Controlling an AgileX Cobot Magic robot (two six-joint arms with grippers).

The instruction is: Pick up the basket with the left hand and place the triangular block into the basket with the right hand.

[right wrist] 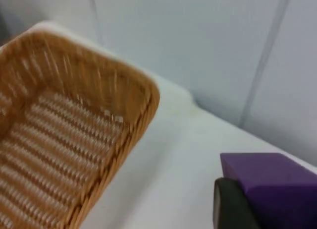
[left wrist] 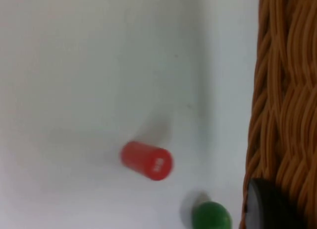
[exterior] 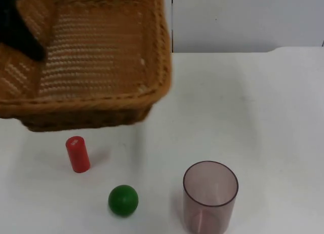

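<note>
The woven wicker basket [exterior: 101, 56] hangs tilted above the table's far left, its inside empty. My left gripper [exterior: 24, 35] is shut on its left rim; in the left wrist view a black fingertip [left wrist: 267, 208] presses against the wicker wall [left wrist: 285, 90]. My right gripper [right wrist: 255, 209] is shut on the purple triangular block [right wrist: 272, 182], with one black fingertip [right wrist: 230, 204] against the block's side. From the right wrist the basket [right wrist: 64, 140] lies ahead and lower, with its open side facing the block.
On the white table below the basket stands a red cylinder [exterior: 77, 154], also seen from the left wrist [left wrist: 147, 160]. A green ball [exterior: 123, 200] and a translucent brown cup [exterior: 209, 196] are near the front edge. The grey partition wall [exterior: 243, 18] closes the back.
</note>
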